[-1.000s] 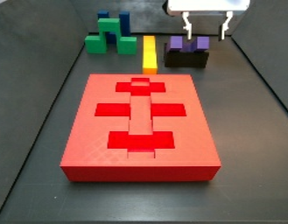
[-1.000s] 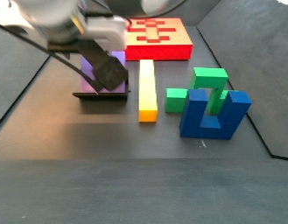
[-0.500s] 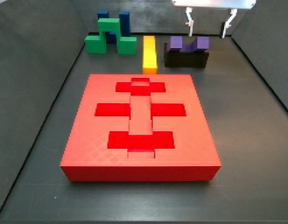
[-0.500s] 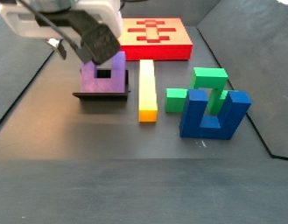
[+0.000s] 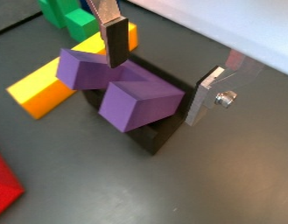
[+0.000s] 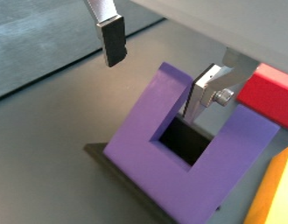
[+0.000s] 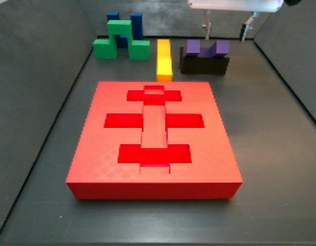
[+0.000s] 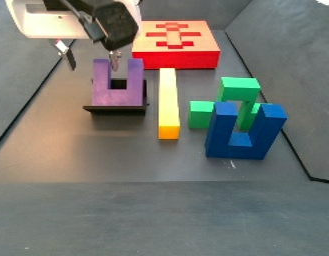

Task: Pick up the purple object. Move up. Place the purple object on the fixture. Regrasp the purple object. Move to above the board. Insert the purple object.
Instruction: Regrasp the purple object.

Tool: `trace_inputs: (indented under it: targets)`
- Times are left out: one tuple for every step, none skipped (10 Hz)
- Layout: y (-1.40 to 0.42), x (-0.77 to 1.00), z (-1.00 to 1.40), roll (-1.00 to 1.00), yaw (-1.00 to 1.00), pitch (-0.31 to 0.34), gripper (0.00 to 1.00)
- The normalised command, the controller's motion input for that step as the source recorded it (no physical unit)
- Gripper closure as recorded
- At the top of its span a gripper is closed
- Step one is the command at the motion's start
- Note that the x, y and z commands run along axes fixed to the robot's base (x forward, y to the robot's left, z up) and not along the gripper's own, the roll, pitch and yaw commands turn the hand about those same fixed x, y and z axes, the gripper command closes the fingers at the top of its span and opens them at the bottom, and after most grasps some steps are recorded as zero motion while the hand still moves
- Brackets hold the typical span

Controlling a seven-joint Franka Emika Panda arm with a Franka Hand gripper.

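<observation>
The purple object (image 8: 117,85), a small U-shaped purple block with 2 prongs and a square notch, sits propped in the fixture (image 8: 113,108), the dark L-shaped bracket near the far edge of the dark tabletop (image 7: 45,183). My guess is it's parked there so it can be regrasped at a better angle for the thick red board (image 7: 154,139) with its recessed cut-outs. The gripper (image 5: 158,61) hangs just above it, silver fingers (image 6: 111,35) spread apart, holding nothing. A long yellow bar (image 8: 167,100) lies just beside the fixture.
</observation>
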Motion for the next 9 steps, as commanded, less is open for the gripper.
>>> trace_inputs:
  targets:
    - [-0.01,-0.02,0.0,0.91,0.01,-0.143,0.0]
    - [0.0,-0.05,0.0,0.95,0.01,-0.129,0.0]
    - [0.0,-0.08,-0.03,1.0,0.0,-0.126,0.0]
    - [0.0,-0.12,-0.07,1.0,0.0,-0.123,0.0]
    - [-0.01,-0.18,-0.11,1.0,0.0,-0.134,0.0]
    - [-0.09,-0.24,-0.13,0.96,0.03,-0.157,0.0]
    - [-0.22,-0.23,-0.1,0.88,0.06,-0.166,0.0]
    - [-0.35,-0.16,0.0,0.78,0.11,-0.154,0.0]
    - [-0.38,-0.14,0.0,0.81,0.12,-0.137,0.0]
